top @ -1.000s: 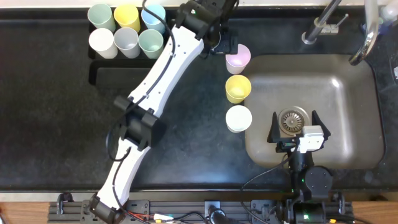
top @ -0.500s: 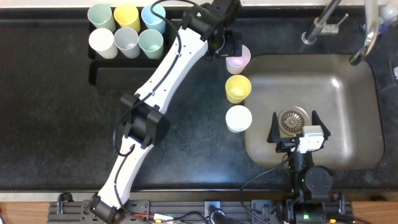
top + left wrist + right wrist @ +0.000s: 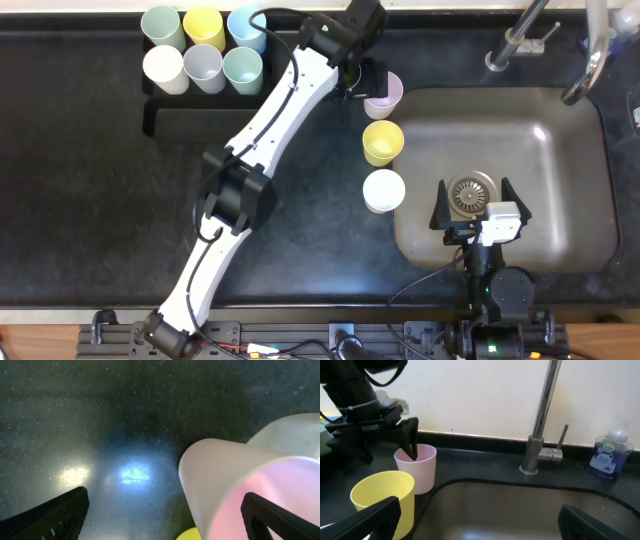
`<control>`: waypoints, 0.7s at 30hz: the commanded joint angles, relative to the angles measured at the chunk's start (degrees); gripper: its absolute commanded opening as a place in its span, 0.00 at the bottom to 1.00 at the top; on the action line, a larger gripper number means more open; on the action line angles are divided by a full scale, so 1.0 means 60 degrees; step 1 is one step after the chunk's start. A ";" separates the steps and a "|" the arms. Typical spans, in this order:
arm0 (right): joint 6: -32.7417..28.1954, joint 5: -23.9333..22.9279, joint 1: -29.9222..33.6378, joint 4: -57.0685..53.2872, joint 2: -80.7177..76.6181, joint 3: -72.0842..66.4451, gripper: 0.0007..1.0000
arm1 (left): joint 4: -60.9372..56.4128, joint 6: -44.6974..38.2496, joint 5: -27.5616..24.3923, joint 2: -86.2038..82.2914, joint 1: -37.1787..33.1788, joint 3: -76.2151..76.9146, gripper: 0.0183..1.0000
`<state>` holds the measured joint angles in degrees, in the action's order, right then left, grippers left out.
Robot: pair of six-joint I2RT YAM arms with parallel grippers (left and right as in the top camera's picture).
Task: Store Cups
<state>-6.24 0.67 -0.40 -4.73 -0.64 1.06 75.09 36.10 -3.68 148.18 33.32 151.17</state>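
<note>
Left gripper [image 3: 406, 435]: jaws spread wide, not clamped on anything. They straddle the wall of the pink cup [image 3: 386, 93]; in the right wrist view one finger [image 3: 412, 444] dips inside the rim and the other stays outside. Whether either finger touches the wall cannot be told.

Right gripper [image 3: 474, 187]: jaws released and wide apart, holding nothing, hanging over the sink [image 3: 560, 150] near the drain [image 3: 470, 192].

Pink cup: upright on the desk [image 3: 80, 200], at the sink's left edge, back corner. Nothing seen inside it.

Yellow cup [image 3: 382, 141]: upright, just beside the pink cup along the same edge, empty.

White cup [image 3: 383, 190]: next in that line, nearest the arm bases, upright, nothing seen inside.

Black rack [image 3: 152, 108], far left of the desk, well apart from the three loose cups. It holds six upright cups in two rows of three:
- back row: pale green cup [image 3: 161, 22], rack yellow cup [image 3: 203, 22], blue cup [image 3: 246, 22]
- front row: rack white cup [image 3: 164, 66], pale grey cup [image 3: 204, 63], green cup [image 3: 242, 68]

Faucet [image 3: 542, 420] stands behind the sink, with a soap bottle [image 3: 607, 455] near it.
</note>
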 commanded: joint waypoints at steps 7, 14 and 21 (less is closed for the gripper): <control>-0.0036 0.0062 0.0004 0.0044 0.0073 -0.0124 1.00 | -0.0066 0.0135 0.0233 0.0055 -0.0062 0.0441 1.00; -0.0036 0.0058 0.0004 0.0044 0.0073 -0.0124 1.00 | 0.0040 0.0138 0.0240 0.0055 -0.0178 0.0481 0.30; -0.0036 0.0058 0.0004 0.0044 0.0073 -0.0124 1.00 | 0.0018 0.0138 0.0240 0.0055 -0.0186 0.0481 0.02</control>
<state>-6.26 0.67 -0.40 -4.73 -0.62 1.06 74.89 36.53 -3.42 148.20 32.47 152.90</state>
